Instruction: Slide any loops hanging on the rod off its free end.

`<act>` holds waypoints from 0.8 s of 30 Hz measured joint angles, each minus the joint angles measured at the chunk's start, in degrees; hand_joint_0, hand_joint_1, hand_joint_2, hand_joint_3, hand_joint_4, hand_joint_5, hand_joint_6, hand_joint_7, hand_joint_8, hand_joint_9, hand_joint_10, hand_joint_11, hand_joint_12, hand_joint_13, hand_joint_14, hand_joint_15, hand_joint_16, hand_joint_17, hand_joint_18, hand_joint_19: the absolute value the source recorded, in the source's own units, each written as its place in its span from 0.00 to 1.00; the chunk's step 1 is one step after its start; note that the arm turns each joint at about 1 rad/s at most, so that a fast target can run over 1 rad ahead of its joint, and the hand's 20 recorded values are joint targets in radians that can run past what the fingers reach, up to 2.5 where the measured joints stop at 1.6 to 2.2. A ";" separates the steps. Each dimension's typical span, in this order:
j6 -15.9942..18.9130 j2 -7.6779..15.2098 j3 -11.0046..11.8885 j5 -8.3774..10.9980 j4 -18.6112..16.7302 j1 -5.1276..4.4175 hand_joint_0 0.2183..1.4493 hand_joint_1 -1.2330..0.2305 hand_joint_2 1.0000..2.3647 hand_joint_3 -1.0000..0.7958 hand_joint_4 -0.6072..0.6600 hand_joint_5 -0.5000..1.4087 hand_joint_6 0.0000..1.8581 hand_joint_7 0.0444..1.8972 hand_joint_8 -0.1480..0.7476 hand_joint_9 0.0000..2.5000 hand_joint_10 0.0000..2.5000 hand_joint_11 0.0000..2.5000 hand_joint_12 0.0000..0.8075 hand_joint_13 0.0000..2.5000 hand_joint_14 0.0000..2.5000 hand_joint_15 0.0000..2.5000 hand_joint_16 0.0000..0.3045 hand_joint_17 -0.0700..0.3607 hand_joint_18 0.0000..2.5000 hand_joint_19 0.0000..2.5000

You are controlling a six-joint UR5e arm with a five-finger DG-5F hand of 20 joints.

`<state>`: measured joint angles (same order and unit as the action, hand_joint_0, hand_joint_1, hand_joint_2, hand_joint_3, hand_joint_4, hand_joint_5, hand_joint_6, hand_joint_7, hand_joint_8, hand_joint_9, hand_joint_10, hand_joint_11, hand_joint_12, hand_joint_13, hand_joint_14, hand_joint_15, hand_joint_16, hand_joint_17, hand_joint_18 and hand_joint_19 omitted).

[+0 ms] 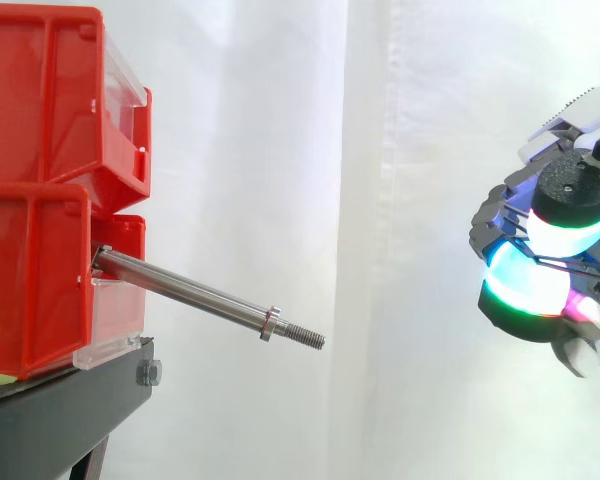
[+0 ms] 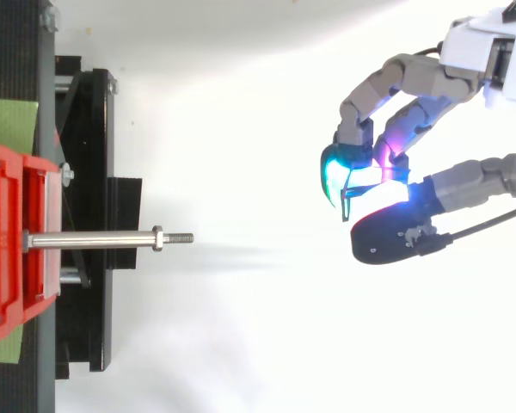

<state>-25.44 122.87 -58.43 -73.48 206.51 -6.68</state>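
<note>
A bare steel rod (image 1: 190, 290) sticks out of the lower red bin (image 1: 30, 290) and slopes slightly down to a threaded free end with a nut (image 1: 270, 323). Nothing hangs on the rod (image 2: 95, 240). My hand (image 2: 396, 232) floats well to the right of the free end, clear of it and a little higher in the side view. Its glowing fingers are curled against the thumb and pinch a thin dark loop (image 2: 344, 200) of cable. Part of that loop (image 1: 540, 262) runs across the hand (image 1: 555, 200) between the pads.
Two red bins (image 1: 50, 100) are stacked on a black stand (image 1: 70, 410) at the left. A white curtain hangs behind. Open space lies between the rod's tip and the hand.
</note>
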 measured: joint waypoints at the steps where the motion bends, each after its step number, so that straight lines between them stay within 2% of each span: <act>1: 0.25 0.00 0.01 0.00 0.03 0.00 0.29 0.52 0.01 0.38 0.53 0.18 0.51 0.45 0.48 0.37 0.01 0.33 0.45 0.32 0.01 0.22 0.16 0.42 0.26 0.22; 14: 1.18 0.00 0.02 0.00 1.15 -0.07 0.27 0.46 0.00 0.31 0.57 0.18 0.50 0.43 0.49 0.38 0.01 0.34 0.45 0.32 0.01 0.22 0.16 0.42 0.28 0.21; 21: 1.21 0.00 0.03 0.00 1.17 -0.09 0.26 0.51 0.00 0.29 0.57 0.18 0.49 0.43 0.49 0.38 0.01 0.33 0.46 0.32 0.01 0.22 0.17 0.43 0.28 0.21; 24: 1.22 0.00 0.02 0.00 1.17 -0.08 0.28 0.53 0.00 0.31 0.56 0.18 0.48 0.43 0.48 0.38 0.01 0.33 0.45 0.32 0.01 0.22 0.16 0.42 0.28 0.21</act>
<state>-24.22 122.87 -58.41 -73.48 207.68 -6.76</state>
